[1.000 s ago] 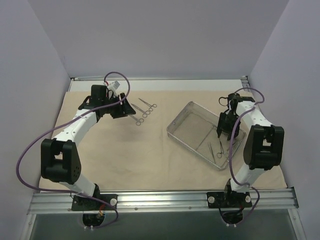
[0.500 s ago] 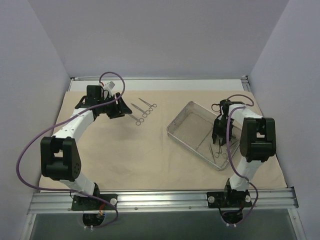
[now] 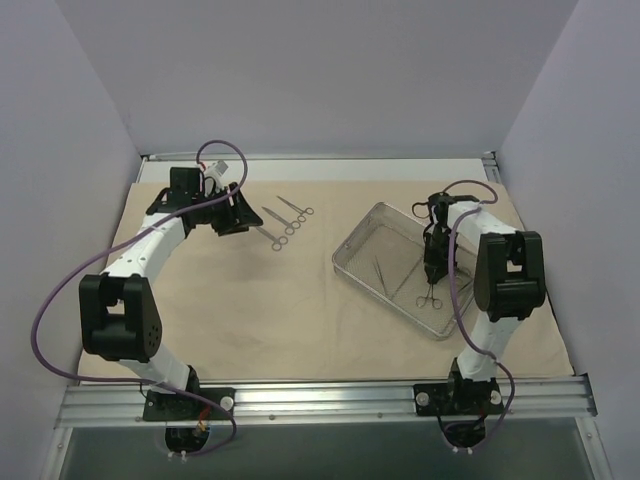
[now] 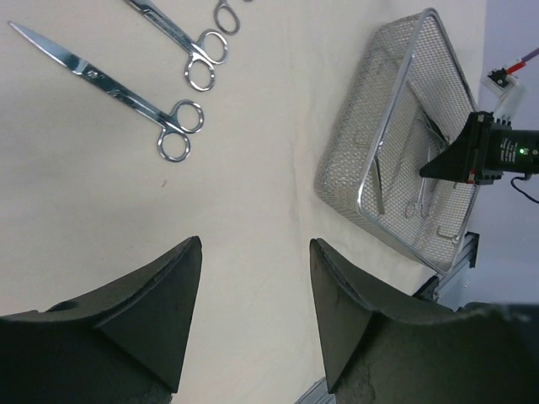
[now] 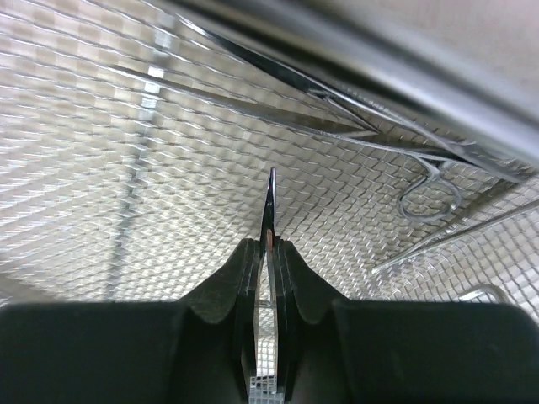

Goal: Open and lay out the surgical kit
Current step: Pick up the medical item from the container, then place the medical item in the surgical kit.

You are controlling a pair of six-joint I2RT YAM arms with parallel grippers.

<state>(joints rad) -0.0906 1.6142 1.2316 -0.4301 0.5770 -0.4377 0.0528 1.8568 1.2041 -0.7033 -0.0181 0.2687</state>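
The left arm (image 3: 150, 250) and right arm (image 3: 507, 275) are white tubular links joined by chunky black joint housings, with a loose purple cable (image 3: 45, 300) looping along each. The left gripper (image 4: 255, 244) has matte black, wedge-shaped fingers (image 4: 143, 320). A small green light (image 4: 522, 152) glows on the right arm's black wrist housing.

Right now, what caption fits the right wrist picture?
The right arm's black fingers pinch a thin steel instrument over the silver wire-mesh tray.

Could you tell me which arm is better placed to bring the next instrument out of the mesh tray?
Right. The right gripper sits inside the tray, shut on a thin steel instrument. The left gripper hangs open over the cloth beside the laid-out scissors, away from the tray.
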